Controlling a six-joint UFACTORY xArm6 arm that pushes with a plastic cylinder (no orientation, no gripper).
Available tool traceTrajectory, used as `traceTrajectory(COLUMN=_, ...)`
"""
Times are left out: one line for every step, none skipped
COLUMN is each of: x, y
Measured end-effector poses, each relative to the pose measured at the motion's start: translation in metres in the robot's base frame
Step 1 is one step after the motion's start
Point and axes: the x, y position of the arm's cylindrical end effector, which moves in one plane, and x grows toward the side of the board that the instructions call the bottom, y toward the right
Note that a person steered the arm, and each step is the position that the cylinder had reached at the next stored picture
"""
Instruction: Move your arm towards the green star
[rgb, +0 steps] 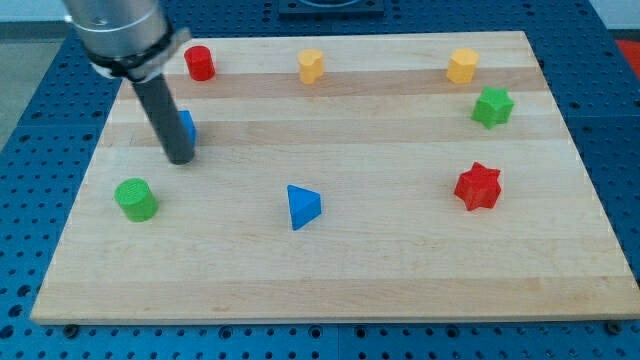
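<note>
Wooden board (330, 270) on blue pegboard table (20, 200); my tip (180, 158), no tool, far from green star (492, 107).

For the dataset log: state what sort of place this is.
Probably a robotics lab bench: a wooden board on a blue perforated table, small coloured blocks like the green star, and my tip at the view's left, far from that star.

Grey metal collar, straight dark rod (163, 112)

Counter (400, 250): pale wood, visible grain, smooth matt finish. Green star (493, 107): matt plastic look. Rod above my tip (180, 160): dark, slight sheen. Surround: blue perforated panel (30, 150).
</note>
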Motion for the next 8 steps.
traceTrajectory(x=0.001, y=0.057)
traceTrajectory(x=0.002, y=0.092)
traceTrajectory(x=0.024, y=0.093)
traceTrajectory(x=0.024, y=0.129)
traceTrajectory(x=0.024, y=0.162)
traceTrajectory(x=0.022, y=0.193)
traceTrajectory(x=0.002, y=0.230)
traceTrajectory(x=-0.012, y=0.282)
